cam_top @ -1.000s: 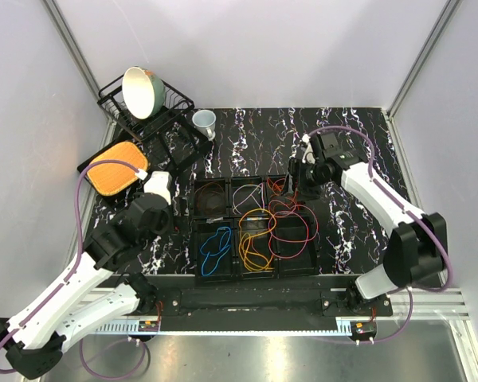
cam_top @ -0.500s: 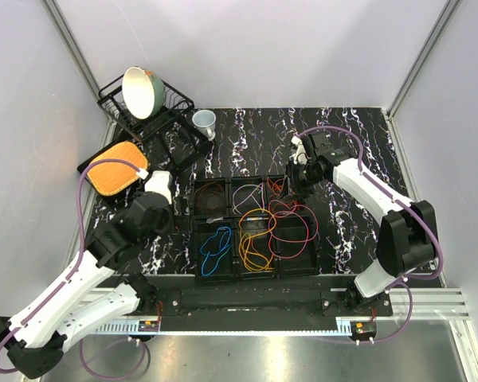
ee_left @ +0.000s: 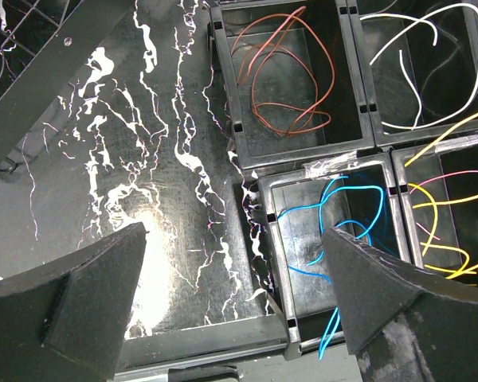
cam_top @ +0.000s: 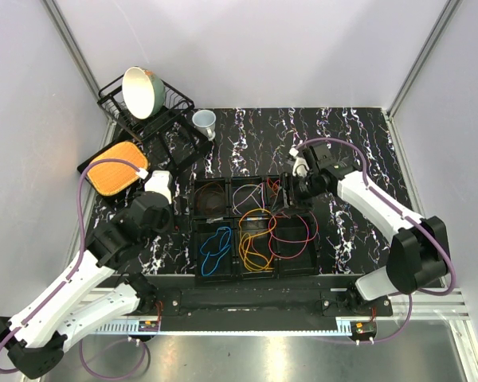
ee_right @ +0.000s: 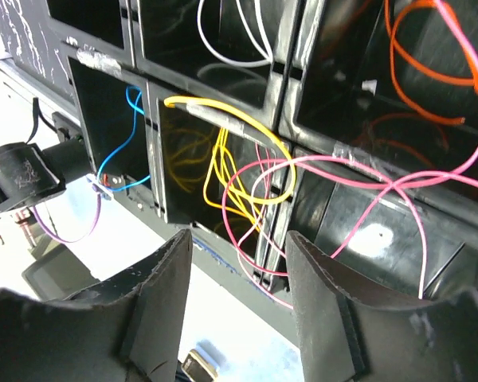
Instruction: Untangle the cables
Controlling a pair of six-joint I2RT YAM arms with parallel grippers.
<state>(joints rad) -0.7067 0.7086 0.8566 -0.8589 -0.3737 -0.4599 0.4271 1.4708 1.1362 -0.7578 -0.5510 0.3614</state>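
Left gripper (ee_left: pixel 235 263): I am holding it wide apart and empty, well above the black white-veined marbled tabletop (cam_top: pixel 342 143), just beside the near-left corner of the black plastic six-compartment tray (cam_top: pixel 194 208).
Near row, left: a thin blue cable (cam_top: pixel 215 245) is lying in loose loops in its own compartment, one end trailing over the near rim.
Near row, middle: a thin yellow cable (cam_top: pixel 255 247) is coiling in the middle compartment and arching up over the divider behind it.
Near row, right: a thin pink cable (cam_top: pixel 299 231) is spreading across the near-right compartment, crossing the dividers and overlapping the yellow loops. This is the tangle left to clear.
Right gripper (ee_right: pixel 240 255): I am hovering it over the crossing with the jaws partly apart; pink and yellow strands are showing in the gap, none pinched.
Step in hand, as I judge it: I am lining up on the pink cable. It is best taken where it is running clear of the yellow, one strand only, then raised slowly so that the yellow is not riding up with it.
Far row: a thin brown cable (ee_left: pixel 275 79), a thin white cable (ee_left: pixel 414 56) and a thin orange cable (ee_right: pixel 414 52) are lying one to a compartment, left to right.
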